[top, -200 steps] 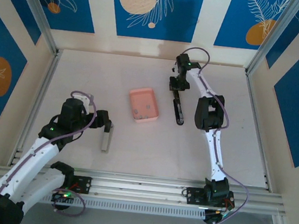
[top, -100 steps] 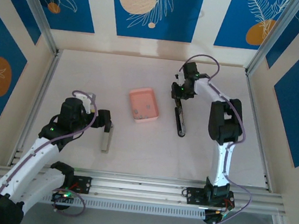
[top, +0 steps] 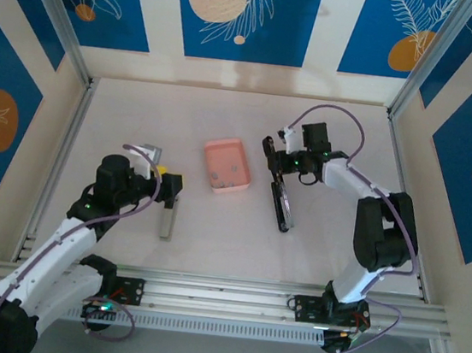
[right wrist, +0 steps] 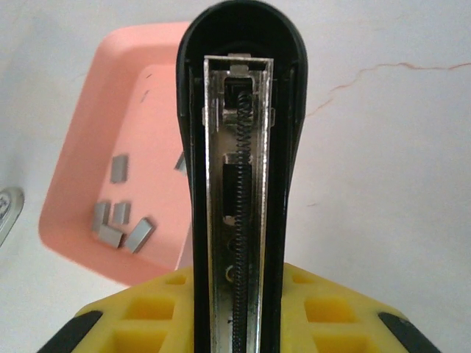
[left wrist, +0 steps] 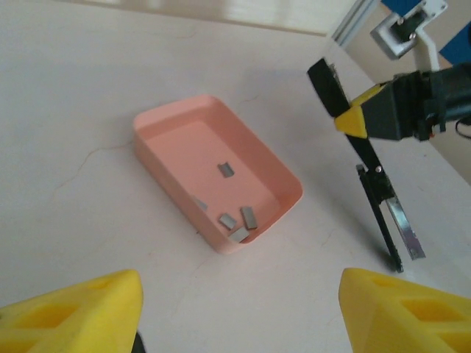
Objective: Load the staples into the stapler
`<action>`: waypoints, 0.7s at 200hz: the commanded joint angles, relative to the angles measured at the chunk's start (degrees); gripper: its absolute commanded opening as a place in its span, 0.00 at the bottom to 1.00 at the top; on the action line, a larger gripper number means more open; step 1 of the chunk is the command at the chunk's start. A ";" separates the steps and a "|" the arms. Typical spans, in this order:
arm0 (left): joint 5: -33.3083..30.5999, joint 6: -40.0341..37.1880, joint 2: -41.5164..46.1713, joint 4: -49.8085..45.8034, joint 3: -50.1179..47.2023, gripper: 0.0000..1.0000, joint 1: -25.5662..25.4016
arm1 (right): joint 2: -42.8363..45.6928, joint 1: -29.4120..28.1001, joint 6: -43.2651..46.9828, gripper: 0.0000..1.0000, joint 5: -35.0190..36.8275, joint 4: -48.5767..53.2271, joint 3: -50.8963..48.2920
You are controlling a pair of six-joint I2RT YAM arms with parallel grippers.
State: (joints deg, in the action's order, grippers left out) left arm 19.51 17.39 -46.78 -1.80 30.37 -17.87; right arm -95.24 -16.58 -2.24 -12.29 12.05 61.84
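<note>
Right wrist view puts us straight over the stapler (right wrist: 239, 147): its black top arm is swung up and open, with the inner metal channel and the long spring bared. The right gripper (right wrist: 239, 312) is closed on that arm, a yellow finger pressed against either side of it. We see no staples inside the channel.

From the left wrist view, the stapler's lower part hangs above the table (left wrist: 88, 73) with its silvery rail exposed, just beyond the pink tray (left wrist: 169, 118). The top arm is tilted up from it in the right gripper's hold. The staples (left wrist: 239, 217) are loose in the tray, most of them bunched at one end and one lying apart near the middle. They are well apart from the rail.

The left gripper (left wrist: 239, 309) stands wide open with nothing between its fingers. It is on the near side of the tray and touches nothing.

We judge the opening step done and the loading itself not yet begun. What is left, as we read it, is to pick one strip from the tray, lay it into the rail and shut the top arm. Strips this small and flat on the tray floor will likely be awkward to pinch.
</note>
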 commanded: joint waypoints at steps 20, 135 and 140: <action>6.06 -3.59 -2.51 7.87 0.10 0.69 -1.37 | 9.23 -2.66 4.94 0.13 -7.52 -14.91 -10.41; 28.52 -37.18 -13.18 6.38 5.03 0.56 -8.83 | 22.81 -14.93 25.01 0.11 -20.93 -29.77 -29.91; 29.12 -39.08 -13.84 4.92 5.70 0.56 -9.36 | 22.90 -15.50 25.40 0.11 -20.93 -30.10 -30.25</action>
State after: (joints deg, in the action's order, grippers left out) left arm 41.23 -7.70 -58.41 9.37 31.59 -24.73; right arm -74.63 -29.56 18.13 -29.26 -13.26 32.99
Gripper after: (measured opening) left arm 0.557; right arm 0.249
